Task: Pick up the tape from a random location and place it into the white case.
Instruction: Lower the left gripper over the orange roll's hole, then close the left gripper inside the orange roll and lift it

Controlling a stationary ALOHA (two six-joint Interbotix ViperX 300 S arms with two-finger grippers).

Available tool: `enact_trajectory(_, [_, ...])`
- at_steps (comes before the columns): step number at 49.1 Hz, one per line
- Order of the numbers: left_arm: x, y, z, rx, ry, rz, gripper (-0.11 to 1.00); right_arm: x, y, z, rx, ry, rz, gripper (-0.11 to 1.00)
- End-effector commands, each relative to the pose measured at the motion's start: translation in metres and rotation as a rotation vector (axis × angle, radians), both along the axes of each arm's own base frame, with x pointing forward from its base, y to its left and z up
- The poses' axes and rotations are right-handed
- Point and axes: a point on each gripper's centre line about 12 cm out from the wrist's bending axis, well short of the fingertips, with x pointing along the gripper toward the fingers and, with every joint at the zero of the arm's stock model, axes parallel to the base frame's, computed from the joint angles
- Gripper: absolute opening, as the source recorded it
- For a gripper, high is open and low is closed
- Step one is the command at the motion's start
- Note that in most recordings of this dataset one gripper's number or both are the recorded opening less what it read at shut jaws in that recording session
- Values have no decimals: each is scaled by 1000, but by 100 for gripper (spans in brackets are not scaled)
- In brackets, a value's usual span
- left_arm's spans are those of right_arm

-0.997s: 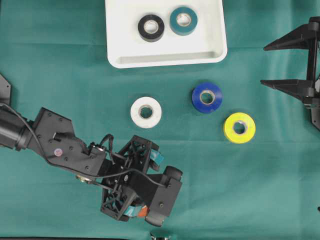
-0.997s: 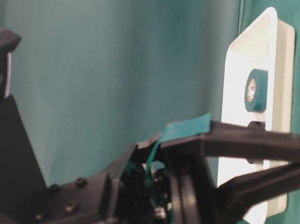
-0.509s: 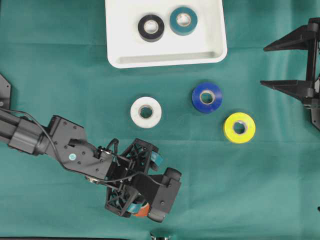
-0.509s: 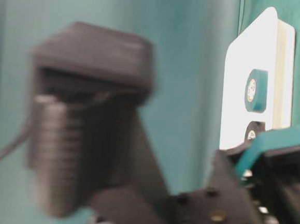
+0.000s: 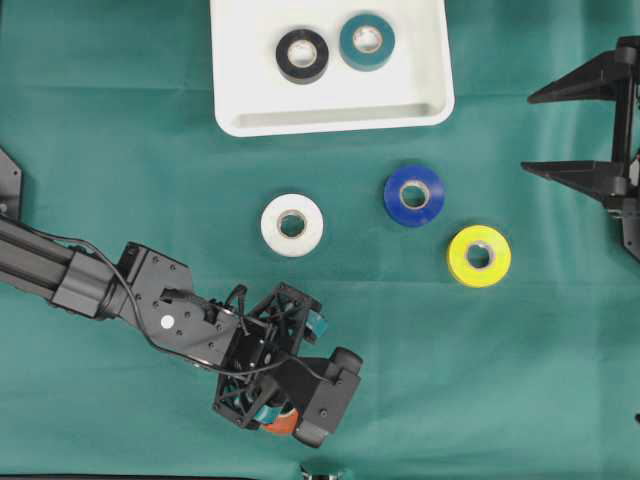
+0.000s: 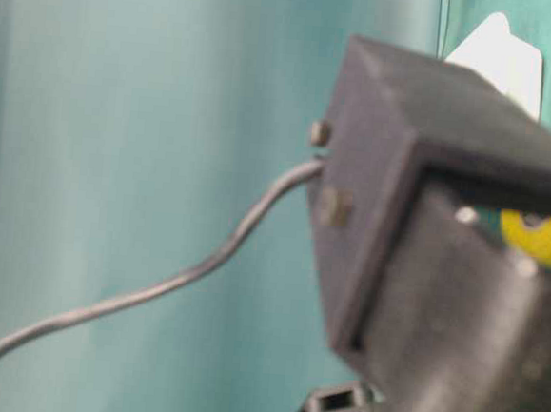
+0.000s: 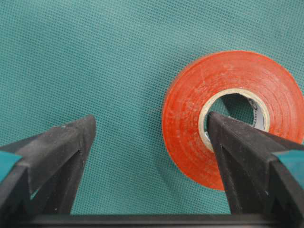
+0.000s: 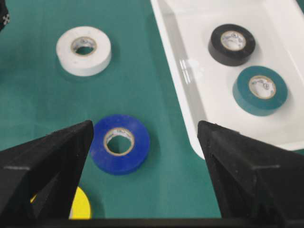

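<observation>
Open cloth (image 5: 120, 140) between the left gripper (image 5: 280, 375) and the white case (image 5: 230, 80); only the white roll (image 5: 292, 224) sits in that lane, blue roll (image 5: 414, 194) off to the right.

Green cloth (image 5: 120, 150) all over the table, nothing else of the room in sight

From above, the teal-green cloth fills the picture from twelve o'clock round to six, lying flat with faint creases and a fine woven mesh up close. The light falls even and soft, leaving short shadows. At table level the cloth blurs into a plain green backdrop (image 6: 165, 159).
</observation>
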Motion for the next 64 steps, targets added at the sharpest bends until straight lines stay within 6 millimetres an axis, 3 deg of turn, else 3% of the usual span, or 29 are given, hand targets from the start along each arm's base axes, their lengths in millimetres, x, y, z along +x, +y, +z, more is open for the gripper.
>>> enact_trajectory(1, [4, 1, 8, -7, -25, 3, 100, 1, 0, 3, -2, -9, -1, 87])
enact_trajectory(19, [4, -1, 8, 4, -5, -7, 93, 0, 0, -1, -1, 0, 0, 87])
enact_trajectory(22, [3, -5, 9, 5, -4, -15, 82, 1, 0, 0, -2, -3, 0, 87])
enact_trajectory(30, [2, -4, 16, 1, -14, -14, 35, 1, 0, -2, -1, 2, 0, 87])
enact_trajectory(33, [2, -4, 17, -1, -16, -13, 22, 1, 0, -2, -1, 2, 0, 87])
enact_trajectory(64, [6, -7, 25, -12, -35, -10, 22, 0, 0, -3, -1, 3, 1, 87])
